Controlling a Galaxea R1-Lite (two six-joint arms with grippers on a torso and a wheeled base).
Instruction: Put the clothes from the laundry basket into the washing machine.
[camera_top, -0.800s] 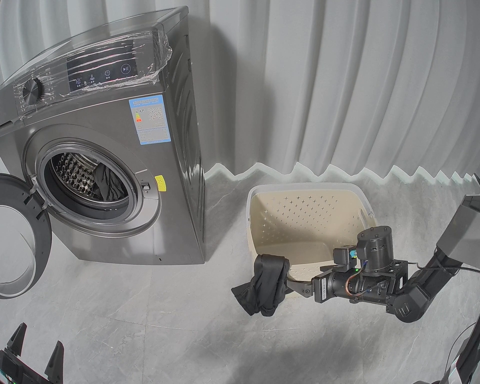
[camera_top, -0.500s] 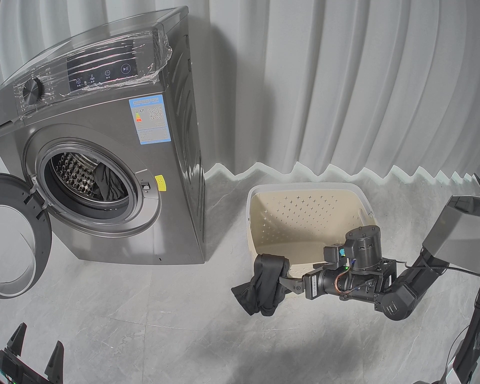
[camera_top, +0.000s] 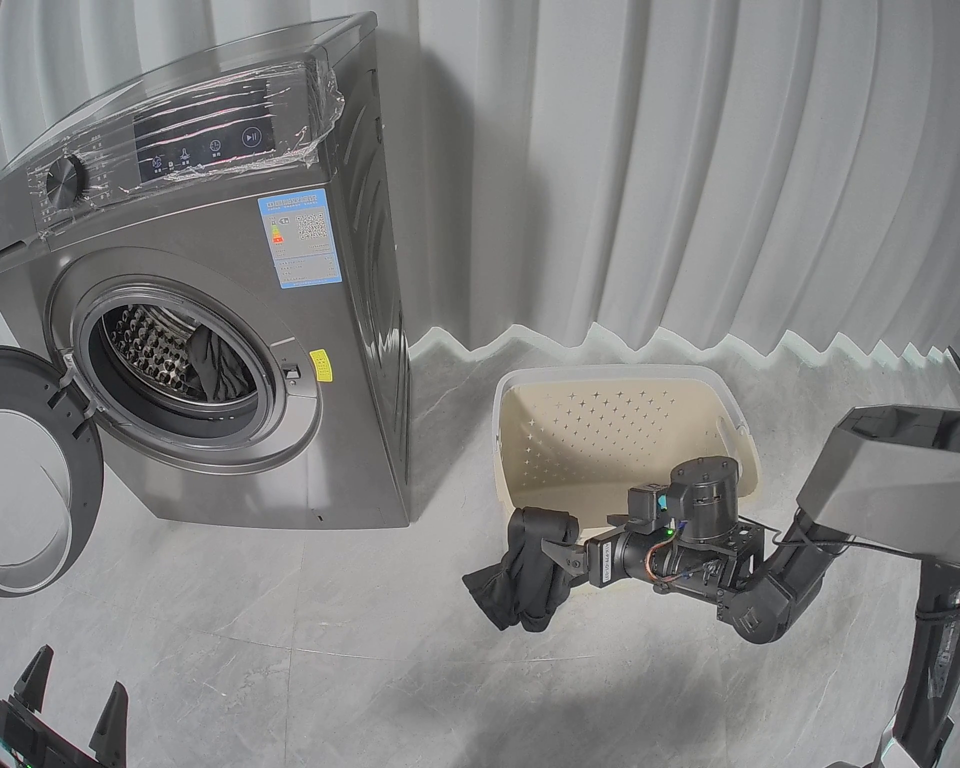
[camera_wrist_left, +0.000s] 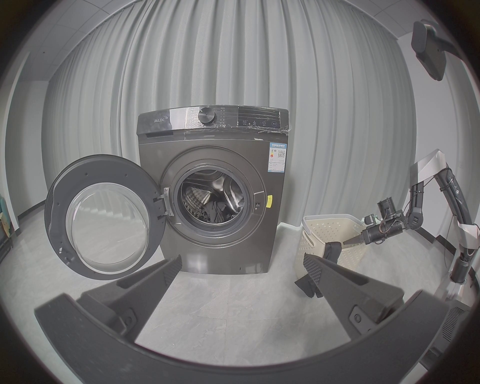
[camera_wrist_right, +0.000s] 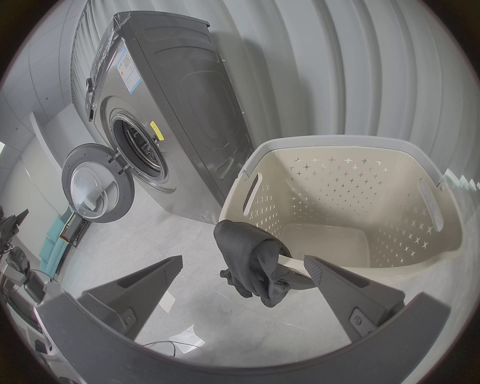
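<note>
Head view, near left corner of the basket (camera_top: 620, 378): dark garment (camera_top: 525, 585) draped over the rim, most of it hanging outside above the floor (camera_top: 300, 620). Right gripper (camera_top: 558, 553) level with it, spread wide and holding nothing as yet, the cloth's upper bunch between the fingers and closer to one of them. Left gripper (camera_top: 80, 668) low over the floor's near left corner, also spread wide and empty. Washer (camera_top: 200, 490) well apart to the left, door (camera_top: 88, 490) swung fully aside, another dark piece (camera_top: 212, 362) already lying in the drum (camera_top: 150, 345).

Judged as the grasp step. To do it well:
- Push in a little further to seat the thick bunch on the rim, not a loose fold, deep between the fingers.
- Keep both fingers off the plastic rim, or risk pinching the basket and dragging it along.
- Close fully, then lift straight up before swinging left, to clear the rim with the hanging tail.
- Carry high enough to keep that tail off the floor.
- Aim through the opening and well into the drum before letting go.
</note>
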